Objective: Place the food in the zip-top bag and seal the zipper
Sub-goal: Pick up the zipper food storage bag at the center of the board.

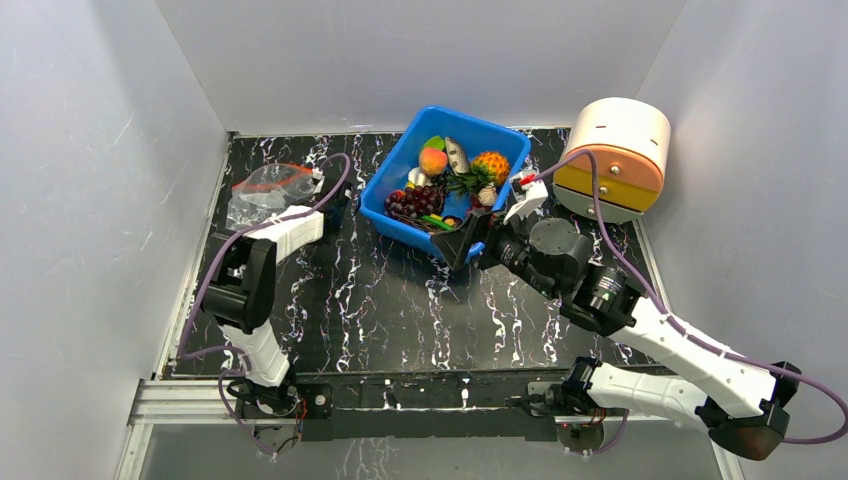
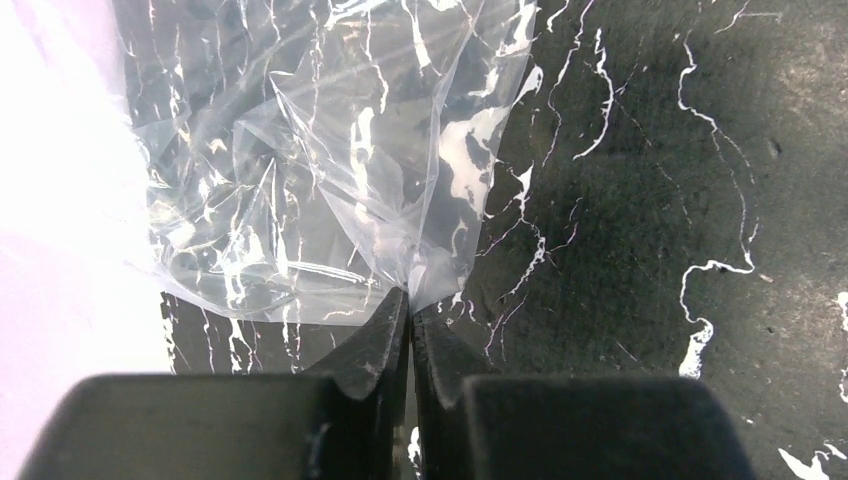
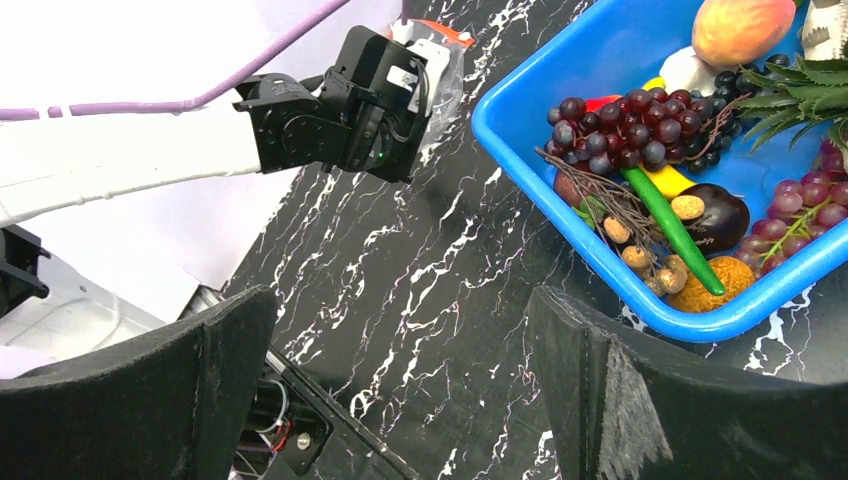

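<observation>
The clear crinkly zip-top bag (image 1: 262, 200) lies at the table's far left, its orange-red zipper (image 1: 262, 183) along the far edge. My left gripper (image 1: 323, 192) is shut on a corner of the bag (image 2: 300, 180), the fingertips (image 2: 395, 325) pinching the film just above the table. The food sits in the blue bin (image 1: 392, 172): peach (image 1: 433, 160), pineapple (image 1: 491, 165), dark grape bunch (image 1: 415, 200). My right gripper (image 1: 462, 243) is open and empty at the bin's near rim. In the right wrist view the grapes (image 3: 620, 125) and peach (image 3: 742, 28) lie up and right of it (image 3: 400, 385).
A round peach-and-yellow drawer unit (image 1: 618, 155) stands at the back right, close to the right arm. White walls close in the left, back and right sides. The blue bin (image 3: 540, 170) also holds a green chilli (image 3: 665, 225) and an eggplant (image 3: 715, 215).
</observation>
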### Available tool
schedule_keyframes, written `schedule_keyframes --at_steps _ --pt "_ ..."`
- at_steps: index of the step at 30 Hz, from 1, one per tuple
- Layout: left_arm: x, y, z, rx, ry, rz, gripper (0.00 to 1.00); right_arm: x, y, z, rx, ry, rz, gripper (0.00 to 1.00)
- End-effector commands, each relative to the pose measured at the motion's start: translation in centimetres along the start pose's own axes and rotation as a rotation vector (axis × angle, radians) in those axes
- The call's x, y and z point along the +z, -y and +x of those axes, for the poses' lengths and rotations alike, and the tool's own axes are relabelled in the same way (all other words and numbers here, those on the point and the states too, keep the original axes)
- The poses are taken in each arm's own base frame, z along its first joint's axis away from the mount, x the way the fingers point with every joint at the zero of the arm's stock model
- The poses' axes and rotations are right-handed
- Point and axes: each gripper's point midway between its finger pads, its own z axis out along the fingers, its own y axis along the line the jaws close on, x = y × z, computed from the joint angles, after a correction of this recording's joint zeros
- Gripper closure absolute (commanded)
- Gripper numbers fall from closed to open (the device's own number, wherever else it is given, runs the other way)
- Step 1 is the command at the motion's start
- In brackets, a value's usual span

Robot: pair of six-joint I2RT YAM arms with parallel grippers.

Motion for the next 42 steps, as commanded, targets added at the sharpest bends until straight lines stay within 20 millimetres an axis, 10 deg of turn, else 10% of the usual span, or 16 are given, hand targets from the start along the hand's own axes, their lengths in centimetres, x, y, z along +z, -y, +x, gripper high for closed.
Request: schedule_keyframes --at_steps 1,18,30,42 --pt "-2.5 -2.4 -1.8 -0.067 0.057 -0.020 1.00 -0.1 -1.2 -1.2 0.015 0.044 -0.044 0.02" --pt "-17.2 -4.3 0.1 -0.323 0.179 0.472 1.00 2.2 -0.9 -0.4 -0.012 0.016 -0.006 0.03" --pt "-25.6 -2.9 3.2 -0.342 0.218 0.858 1.00 6.1 -5.5 -2.3 -0.036 0.045 -0.154 0.23" --pt "-33.6 -3.0 1.0 -0.420 0.354 1.172 1.00 8.5 -8.2 2.7 -0.098 -0.109 -0.351 0.42"
